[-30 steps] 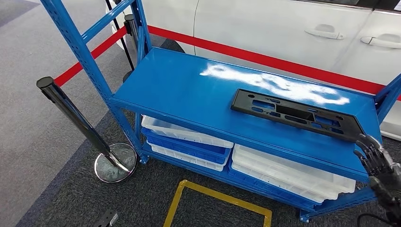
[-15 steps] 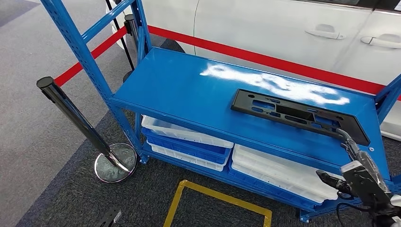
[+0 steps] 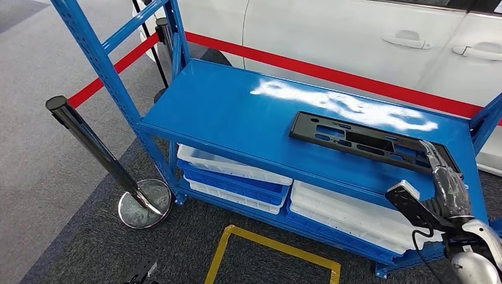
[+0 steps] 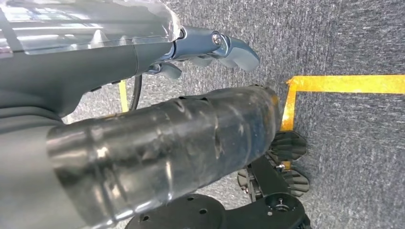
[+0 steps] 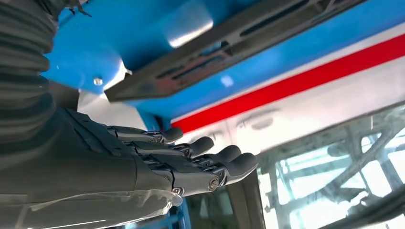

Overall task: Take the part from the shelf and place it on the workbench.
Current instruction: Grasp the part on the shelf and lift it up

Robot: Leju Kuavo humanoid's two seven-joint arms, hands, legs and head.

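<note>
I see the part, a long black slotted plate, lying flat on the top deck of the shelf. It sits on the deck's right half, slightly skewed, with its right end close to the right edge and its long near side set back a little from the front lip. The left half of the deck is bare blue, with glare on the paint behind the part.

My right hand is at the part's right end, fingers straight and pointing along the deck towards it. In the head view the fingertips overlap the part's far long edge near its right end; I cannot tell whether they touch. In the right wrist view the right hand has its fingers extended side by side, thumb apart, with nothing in it, and the part is close beside it.

My left hand shows in the left wrist view over carpet; I cannot tell how far it is open, and I see nothing in it.

Obstacles:
- blue upright of the shelf at the right end, just past the part
- white and blue bins stacked on the lower tier
- chrome post left of the shelf
- red belt and a white car right behind the shelf
- yellow tape on the floor in front
</note>
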